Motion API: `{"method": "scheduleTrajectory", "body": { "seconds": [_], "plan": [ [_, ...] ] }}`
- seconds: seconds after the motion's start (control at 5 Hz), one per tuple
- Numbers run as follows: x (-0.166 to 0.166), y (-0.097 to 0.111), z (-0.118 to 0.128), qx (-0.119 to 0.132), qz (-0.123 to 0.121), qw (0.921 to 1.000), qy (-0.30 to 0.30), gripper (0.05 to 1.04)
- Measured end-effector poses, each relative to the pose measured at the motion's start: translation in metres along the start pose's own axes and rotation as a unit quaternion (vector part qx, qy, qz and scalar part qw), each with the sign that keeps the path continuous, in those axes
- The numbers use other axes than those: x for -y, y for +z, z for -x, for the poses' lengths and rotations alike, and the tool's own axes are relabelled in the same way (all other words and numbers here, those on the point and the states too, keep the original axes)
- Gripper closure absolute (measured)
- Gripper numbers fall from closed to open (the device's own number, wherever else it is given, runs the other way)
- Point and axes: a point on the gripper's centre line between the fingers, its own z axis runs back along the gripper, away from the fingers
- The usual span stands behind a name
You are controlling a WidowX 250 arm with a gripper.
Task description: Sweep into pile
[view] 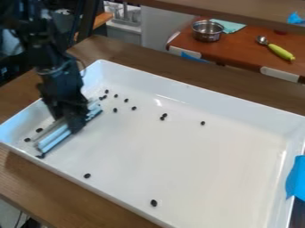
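Note:
The gripper [72, 116] hangs over the left end of a white tray [202, 160], low down at a long pale-blue and grey sweeping tool [55, 136]. The tool lies slanted along the tray's left part, its lower edge at the tray floor. Whether the fingers hold it is hidden. Small dark pieces are scattered: two [39, 130] left of the tool, one [40, 156] at its near end, several [115, 110] beyond its far end, a close pair [163, 117] and a single one [202, 123] farther right, and two [154, 203] near the front wall.
Raised walls surround the tray, which stands on a brown wooden table [35, 178]. Blue tape [296, 178] is on its right wall. Behind, a red-brown surface holds a metal pot [208, 30] and a green-handled scoop [280, 51].

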Motion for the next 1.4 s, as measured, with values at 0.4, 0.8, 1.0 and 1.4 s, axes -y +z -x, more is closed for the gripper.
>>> {"method": "scheduleTrajectory", "body": {
  "seconds": [0.4,0.8,1.0,1.4],
  "plan": [
    [0.043,0.033,0.001,-0.015,0.096,0.9945,0.038,0.706],
    [0.123,0.059,-0.039,-0.010,0.134,0.9888,0.065,0.706],
    [0.160,0.049,-0.052,-0.003,0.115,0.9916,0.059,0.707],
    [0.210,0.014,-0.063,0.003,0.083,0.9955,0.046,0.706]
  ]
}}
